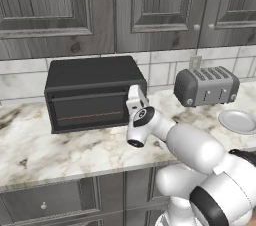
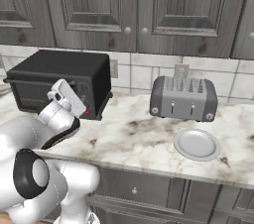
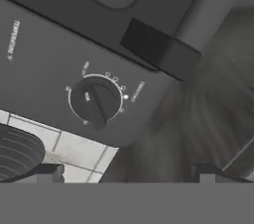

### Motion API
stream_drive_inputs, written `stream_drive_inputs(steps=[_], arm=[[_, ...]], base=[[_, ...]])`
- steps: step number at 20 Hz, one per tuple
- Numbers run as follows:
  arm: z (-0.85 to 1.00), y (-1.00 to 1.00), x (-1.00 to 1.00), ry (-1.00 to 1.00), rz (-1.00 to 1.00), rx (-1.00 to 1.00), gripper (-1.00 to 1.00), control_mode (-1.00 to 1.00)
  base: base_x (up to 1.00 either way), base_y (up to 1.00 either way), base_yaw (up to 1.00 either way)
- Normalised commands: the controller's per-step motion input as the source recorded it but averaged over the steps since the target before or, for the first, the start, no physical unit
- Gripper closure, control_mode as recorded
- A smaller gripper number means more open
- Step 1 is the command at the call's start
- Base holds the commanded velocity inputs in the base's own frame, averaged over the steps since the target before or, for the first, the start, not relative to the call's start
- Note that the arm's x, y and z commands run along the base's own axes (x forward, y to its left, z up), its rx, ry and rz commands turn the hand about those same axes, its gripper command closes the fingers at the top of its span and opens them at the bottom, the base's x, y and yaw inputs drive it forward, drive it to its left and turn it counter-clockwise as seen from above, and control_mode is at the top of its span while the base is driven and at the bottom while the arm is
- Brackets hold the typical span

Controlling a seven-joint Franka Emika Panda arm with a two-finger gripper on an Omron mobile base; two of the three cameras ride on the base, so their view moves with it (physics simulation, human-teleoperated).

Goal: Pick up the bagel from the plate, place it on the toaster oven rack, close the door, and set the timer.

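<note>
Toaster oven (image 1: 92,92): black box at the left on the marble tabletop (image 1: 60,147), against the tiled wall.
Door (image 1: 89,112): it stands upright and closed, with the bar handle along its top edge.
Toaster oven rack (image 1: 89,116): seen as a thin copper-brown line behind the dark glass.
Bagel: I cannot make it out behind the glass; it does not lie on the plate.
Gripper (image 1: 135,96): it is at the right end of the oven front, close to the control panel. In the hand view the two finger tips (image 3: 47,171) stand far apart at the bottom edge, with nothing between them.
Dial (image 3: 95,99): round dark knob on the panel, just ahead of the gripper, not touched.
Toaster (image 1: 206,86): silver, right of the oven, apart from it.
Plate (image 1: 238,121): light grey, bare, on the tabletop in front of the toaster at the far right.
</note>
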Motion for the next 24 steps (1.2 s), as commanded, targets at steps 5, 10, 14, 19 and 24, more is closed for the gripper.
stream_drive_inputs(steps=[5,10,14,19,24], arm=[[-0.11,0.1,0.32,0.16,0.04,-0.23,-1.0,-1.0],[-0.1,0.24,0.25,0.16,0.02,-0.23,-1.0,-1.0],[-0.07,0.3,0.22,0.15,0.0,-0.21,-1.0,-1.0],[-0.04,0.23,0.28,0.08,0.0,-0.18,-1.0,-1.0],[-0.25,0.19,0.13,0.13,0.0,-0.16,-1.0,-1.0]], base=[[0.0,0.0,0.0],[0.0,0.0,0.0],[0.0,0.0,0.0],[0.0,0.0,0.0],[0.0,0.0,0.0]])
